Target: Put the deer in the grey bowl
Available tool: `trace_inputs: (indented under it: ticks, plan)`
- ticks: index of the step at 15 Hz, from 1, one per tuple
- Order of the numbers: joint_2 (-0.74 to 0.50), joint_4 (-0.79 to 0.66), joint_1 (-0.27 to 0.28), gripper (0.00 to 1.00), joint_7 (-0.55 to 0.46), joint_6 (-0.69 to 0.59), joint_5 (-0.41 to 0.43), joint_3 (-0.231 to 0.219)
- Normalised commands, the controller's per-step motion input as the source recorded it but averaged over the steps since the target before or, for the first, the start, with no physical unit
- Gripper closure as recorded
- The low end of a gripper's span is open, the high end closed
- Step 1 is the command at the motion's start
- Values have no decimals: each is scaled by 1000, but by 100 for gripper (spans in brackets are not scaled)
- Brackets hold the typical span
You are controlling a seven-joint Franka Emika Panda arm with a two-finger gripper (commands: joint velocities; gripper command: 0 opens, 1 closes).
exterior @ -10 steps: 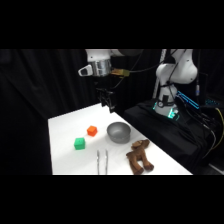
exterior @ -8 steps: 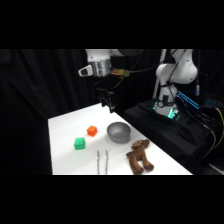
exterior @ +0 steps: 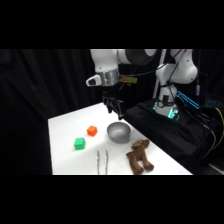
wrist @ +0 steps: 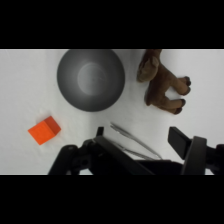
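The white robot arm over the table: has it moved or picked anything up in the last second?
It has moved a little. The white arm's gripper hangs above the table behind the dull grey metal bowl, still holding nothing. The brown plush deer, orange cube, green cube and metal tongs lie where they were.

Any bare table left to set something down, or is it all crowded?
Bare patches: the table's far-left corner behind the orange cube and green cube, and the near-left strip between the green cube and tongs. Crowded: the grey bowl, deer and tongs cluster at right.
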Motion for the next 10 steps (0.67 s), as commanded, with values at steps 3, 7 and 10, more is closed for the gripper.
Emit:
trace_inputs:
  ticks: [3,7,10]
  plan:
    - [-68,-273,102,0,78,384,30,90]
    - [18,-242,67,0,9,423,51,52]
    - [153,-198,65,0,-4,407,59,53]
